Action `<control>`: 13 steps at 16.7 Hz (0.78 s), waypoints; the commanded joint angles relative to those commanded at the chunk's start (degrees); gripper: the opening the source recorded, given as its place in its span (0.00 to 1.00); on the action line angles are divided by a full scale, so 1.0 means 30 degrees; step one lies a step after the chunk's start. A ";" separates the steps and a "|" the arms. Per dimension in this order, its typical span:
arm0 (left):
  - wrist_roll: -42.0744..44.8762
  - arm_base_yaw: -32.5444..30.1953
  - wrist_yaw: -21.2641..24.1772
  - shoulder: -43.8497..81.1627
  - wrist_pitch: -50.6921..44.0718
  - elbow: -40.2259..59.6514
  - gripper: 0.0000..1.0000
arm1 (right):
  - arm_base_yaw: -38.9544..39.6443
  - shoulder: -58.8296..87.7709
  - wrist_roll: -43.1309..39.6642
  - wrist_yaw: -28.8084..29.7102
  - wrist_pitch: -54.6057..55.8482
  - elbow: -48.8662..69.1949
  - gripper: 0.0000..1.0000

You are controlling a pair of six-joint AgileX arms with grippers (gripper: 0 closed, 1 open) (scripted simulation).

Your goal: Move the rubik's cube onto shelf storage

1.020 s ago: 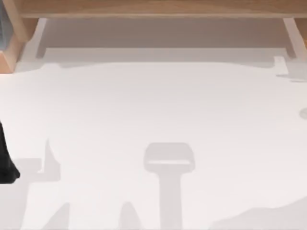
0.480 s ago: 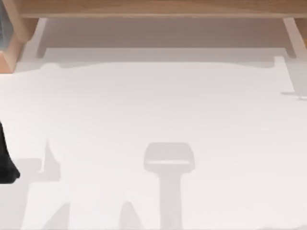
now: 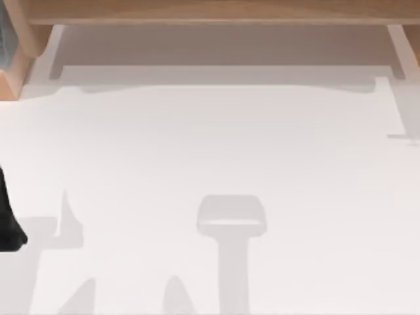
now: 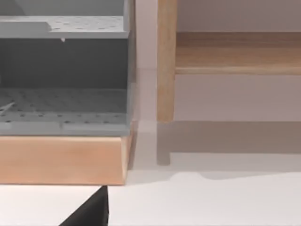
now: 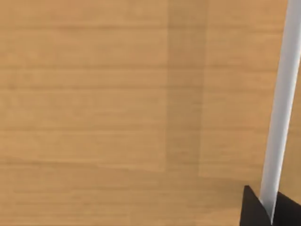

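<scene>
The broad white flat tabletop (image 3: pixel 210 144) runs from the near edge to the far edge, with soft grey shadows lying across its near half. Along its far side stands the shelf storage (image 3: pixel 210 10), a wide light-brown wooden board carried on wooden side supports, one at the far left and one at the far right. The left wrist view shows its upright left support and the board running off from it above the table. Just left of that support, at the far left corner, sits a grey perforated two-level rack (image 4: pixel 61 70) on a light-brown wooden base block (image 4: pixel 61 160), apart from the support by a narrow gap. The black left arm (image 3: pixel 10 223) is parked at the table's left edge, near side. A dark corner of the left gripper (image 4: pixel 91 214) points toward the rack's base, and whether it is apart or together cannot be told. The right wrist view looks closely onto light-brown wood grain crossed by a darker band, with a pale strip beside it. A black piece of the right gripper (image 5: pixel 254 212) lies at that strip's foot, its state also impossible to tell. Where the rubik's cube lies cannot be told.
</scene>
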 joint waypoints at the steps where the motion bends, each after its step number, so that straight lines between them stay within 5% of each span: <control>1: 0.0000 0.0000 0.0000 0.0000 0.0000 0.0000 1.00 | -0.0233 -0.0115 0.0005 -0.0286 0.0270 -0.0456 0.00; 11: 0.0000 0.0000 0.0000 0.0000 0.0000 0.0000 1.00 | -0.2159 -0.1387 0.0028 -0.2138 0.2477 -0.3789 0.00; 13: 0.0000 0.0000 0.0000 0.0000 0.0000 0.0000 1.00 | -0.2159 -0.1387 0.0028 -0.2138 0.2477 -0.3789 0.15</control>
